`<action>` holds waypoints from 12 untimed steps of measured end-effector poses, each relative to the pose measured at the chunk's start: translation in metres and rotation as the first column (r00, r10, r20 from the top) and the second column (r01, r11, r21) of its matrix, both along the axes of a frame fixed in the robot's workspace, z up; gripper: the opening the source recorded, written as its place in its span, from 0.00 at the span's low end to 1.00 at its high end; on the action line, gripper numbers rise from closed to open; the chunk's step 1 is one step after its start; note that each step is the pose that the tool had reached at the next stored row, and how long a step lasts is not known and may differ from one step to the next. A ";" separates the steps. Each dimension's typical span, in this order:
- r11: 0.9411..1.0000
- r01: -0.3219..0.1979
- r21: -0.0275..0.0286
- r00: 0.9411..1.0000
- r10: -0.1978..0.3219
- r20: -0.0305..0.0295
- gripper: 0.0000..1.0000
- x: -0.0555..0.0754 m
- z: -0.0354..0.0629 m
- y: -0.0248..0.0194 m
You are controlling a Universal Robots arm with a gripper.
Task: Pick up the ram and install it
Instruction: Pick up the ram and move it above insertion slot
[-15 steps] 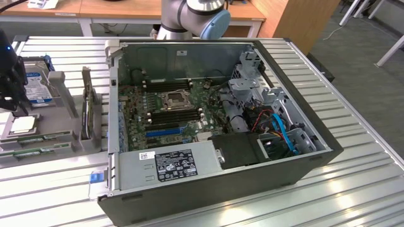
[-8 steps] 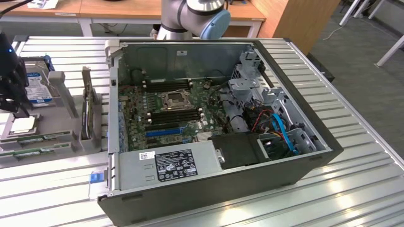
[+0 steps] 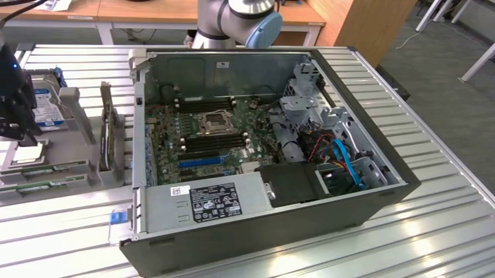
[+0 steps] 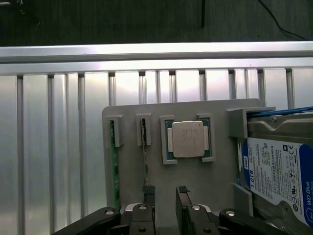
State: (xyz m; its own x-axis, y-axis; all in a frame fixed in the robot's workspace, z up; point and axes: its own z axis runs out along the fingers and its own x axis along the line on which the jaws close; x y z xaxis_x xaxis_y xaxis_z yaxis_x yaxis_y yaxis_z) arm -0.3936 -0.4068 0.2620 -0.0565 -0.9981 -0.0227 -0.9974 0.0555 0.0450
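Observation:
Two slim green ram sticks [image 4: 113, 166] [image 4: 145, 152] stand on edge in slots of a grey holder tray [image 4: 215, 110]. In the exterior view they lie at the tray's near end [image 3: 43, 169] [image 3: 43, 186]. My gripper [image 4: 165, 193] hangs just above the tray, open, with nothing between its fingers. One fingertip [image 4: 148, 192] is at the end of the second ram stick. The dark gripper [image 3: 22, 136] is at the exterior view's far left, over the tray.
A square silver processor chip [image 4: 187, 139] and a blue-labelled hard drive [image 4: 279, 171] share the tray. The open computer case [image 3: 371, 202] fills the middle of the slatted metal table [image 3: 433, 243]; its motherboard has black memory slots [image 3: 217, 142] beside the processor socket [image 3: 213, 122].

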 end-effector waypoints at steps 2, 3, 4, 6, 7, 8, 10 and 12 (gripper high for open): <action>1.000 0.000 0.000 1.000 0.000 0.000 0.31 0.000 -0.0014 0.0000; 1.000 0.000 0.000 1.000 0.000 0.000 0.31 0.000 -0.0021 0.0000; 1.000 0.000 0.000 1.000 0.000 0.000 0.31 0.000 -0.0028 0.0000; 1.000 0.000 0.000 1.000 0.000 0.000 0.31 0.000 -0.0043 0.0000; 1.000 0.000 0.000 1.000 0.000 0.000 0.31 0.000 -0.0051 0.0000; 1.000 0.000 0.000 1.000 0.000 0.000 0.31 0.000 -0.0058 0.0000; 1.000 0.000 0.000 1.000 0.000 0.000 0.31 0.000 -0.0072 0.0000; 1.000 0.000 0.000 1.000 0.000 0.000 0.31 0.000 -0.0086 0.0000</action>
